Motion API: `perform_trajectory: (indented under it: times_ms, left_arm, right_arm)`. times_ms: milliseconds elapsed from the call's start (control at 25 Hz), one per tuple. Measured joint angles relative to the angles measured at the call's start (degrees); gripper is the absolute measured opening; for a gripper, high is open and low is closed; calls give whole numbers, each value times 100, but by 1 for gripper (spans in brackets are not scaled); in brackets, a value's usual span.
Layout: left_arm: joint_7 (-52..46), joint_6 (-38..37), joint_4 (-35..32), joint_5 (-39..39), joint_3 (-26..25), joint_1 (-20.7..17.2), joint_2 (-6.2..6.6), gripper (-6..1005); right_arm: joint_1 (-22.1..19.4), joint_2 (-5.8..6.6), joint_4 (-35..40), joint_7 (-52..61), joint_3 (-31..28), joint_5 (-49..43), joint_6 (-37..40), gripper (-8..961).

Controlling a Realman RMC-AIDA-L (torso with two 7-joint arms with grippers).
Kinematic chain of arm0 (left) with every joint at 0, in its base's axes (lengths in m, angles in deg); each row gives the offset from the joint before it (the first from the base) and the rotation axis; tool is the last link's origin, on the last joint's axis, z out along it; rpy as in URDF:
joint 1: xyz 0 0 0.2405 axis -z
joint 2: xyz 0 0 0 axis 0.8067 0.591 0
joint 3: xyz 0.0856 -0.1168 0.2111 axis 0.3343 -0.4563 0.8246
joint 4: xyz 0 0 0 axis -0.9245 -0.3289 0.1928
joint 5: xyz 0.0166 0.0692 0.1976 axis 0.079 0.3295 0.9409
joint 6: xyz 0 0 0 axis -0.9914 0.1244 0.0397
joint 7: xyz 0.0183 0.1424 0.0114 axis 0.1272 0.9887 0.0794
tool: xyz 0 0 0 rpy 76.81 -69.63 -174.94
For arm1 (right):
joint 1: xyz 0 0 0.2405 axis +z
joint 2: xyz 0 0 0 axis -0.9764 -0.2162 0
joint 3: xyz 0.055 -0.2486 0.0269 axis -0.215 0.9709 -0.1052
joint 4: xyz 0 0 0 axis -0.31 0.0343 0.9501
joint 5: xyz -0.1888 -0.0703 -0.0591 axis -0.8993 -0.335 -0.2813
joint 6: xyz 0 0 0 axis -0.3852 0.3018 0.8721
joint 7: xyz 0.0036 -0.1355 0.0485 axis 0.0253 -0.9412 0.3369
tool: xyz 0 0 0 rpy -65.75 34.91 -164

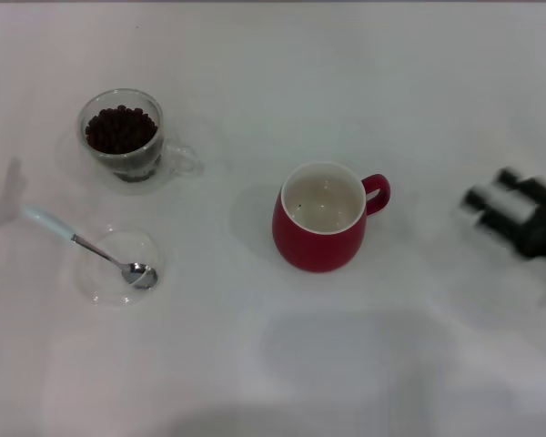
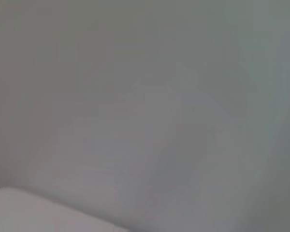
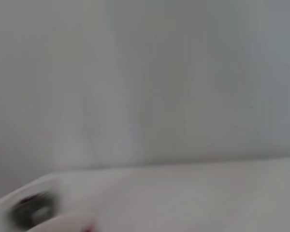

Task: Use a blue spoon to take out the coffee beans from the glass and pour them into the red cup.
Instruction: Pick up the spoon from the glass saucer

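The glass, clear with a side handle, stands at the back left and holds the dark coffee beans. The blue spoon lies to the front of it, its pale handle pointing back-left and its silver bowl resting in a shallow clear dish. The red cup stands upright mid-table, its handle to the right and its cream inside almost bare. My right gripper is open and empty at the right edge, well right of the red cup, fingers pointing towards it. My left gripper is out of view.
The white table bears only these things. The left wrist view shows plain pale surface. The right wrist view shows the tabletop with a dark blurred blob near its edge.
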Motion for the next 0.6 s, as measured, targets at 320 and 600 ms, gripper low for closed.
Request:
perform_trajectory:
  times_ms: [320, 600]
  left_arm:
    - [-3830, 2, 881, 688, 27, -141, 27, 874]
    - [-6046, -207, 1387, 2102, 26, -50, 188, 855]
  right_arm:
    - [-307, -110, 540, -1785, -1688, 530, 77, 717]
    - [-115, -119, 1039, -2486, -1961, 539, -516, 714]
